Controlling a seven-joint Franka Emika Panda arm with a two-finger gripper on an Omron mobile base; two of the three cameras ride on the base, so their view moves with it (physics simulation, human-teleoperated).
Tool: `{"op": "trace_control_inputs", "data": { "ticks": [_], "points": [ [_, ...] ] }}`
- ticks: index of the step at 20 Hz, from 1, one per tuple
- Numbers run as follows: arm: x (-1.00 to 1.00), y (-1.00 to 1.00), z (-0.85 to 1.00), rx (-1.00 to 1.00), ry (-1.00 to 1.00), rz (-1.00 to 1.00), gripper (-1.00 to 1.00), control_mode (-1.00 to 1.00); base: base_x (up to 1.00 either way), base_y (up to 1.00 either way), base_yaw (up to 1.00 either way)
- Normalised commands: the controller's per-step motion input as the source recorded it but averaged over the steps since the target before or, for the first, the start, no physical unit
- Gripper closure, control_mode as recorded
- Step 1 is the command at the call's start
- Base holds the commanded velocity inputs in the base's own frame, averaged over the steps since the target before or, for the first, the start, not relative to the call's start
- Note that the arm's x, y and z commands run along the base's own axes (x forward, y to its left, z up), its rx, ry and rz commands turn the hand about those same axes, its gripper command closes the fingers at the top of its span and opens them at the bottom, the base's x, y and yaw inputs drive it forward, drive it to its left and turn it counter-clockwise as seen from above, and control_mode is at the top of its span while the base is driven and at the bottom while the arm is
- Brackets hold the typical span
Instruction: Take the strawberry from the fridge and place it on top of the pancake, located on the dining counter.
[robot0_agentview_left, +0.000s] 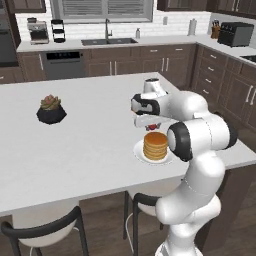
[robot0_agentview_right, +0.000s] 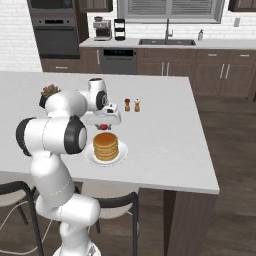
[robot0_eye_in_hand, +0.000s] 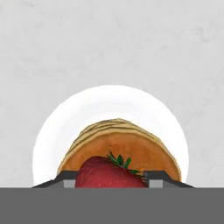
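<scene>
The red strawberry (robot0_eye_in_hand: 107, 173) sits between the two dark fingertips (robot0_eye_in_hand: 158, 178) of my gripper (robot0_eye_in_hand: 107, 180), which is shut on it. Just below it lies the pancake (robot0_eye_in_hand: 122, 142), a golden-brown stack on a small white plate (robot0_eye_in_hand: 57, 127). From the base cameras my gripper (robot0_agentview_left: 152, 125) hangs just above the far edge of the pancake (robot0_agentview_left: 155, 145), with a bit of the strawberry (robot0_agentview_right: 104, 126) showing red under the hand. The plate (robot0_agentview_right: 120, 152) rests near the front edge of the white dining counter (robot0_agentview_left: 85, 145). The fridge is out of view.
A dark bowl with a plant (robot0_agentview_left: 51, 110) stands on the counter to the left. Salt and pepper shakers (robot0_agentview_right: 132, 105) stand behind the plate. Black stools (robot0_agentview_left: 45, 230) sit under the counter's front edge. The wall counter with sink (robot0_agentview_left: 109, 41) runs along the back.
</scene>
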Motion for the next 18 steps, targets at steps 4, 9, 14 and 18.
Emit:
{"op": "trace_control_inputs", "data": {
  "ticks": [4, 9, 14, 18],
  "points": [
    [-0.71, -0.17, 0.36, 0.13, -0.19, 0.00, 1.00, -1.00, 0.00, 0.00, 0.00],
    [-0.35, -0.19, 0.09, 0.11, -0.03, 0.00, 1.00, -1.00, 0.00, 0.00, 0.00],
    [0.37, 0.04, -0.02, -0.03, 0.16, 0.00, 1.00, -1.00, 0.00, 0.00, 0.00],
    [0.02, 0.05, -0.17, -0.01, 0.05, 0.00, 1.00, -1.00, 0.00, 0.00, 0.00]
  ]
}}
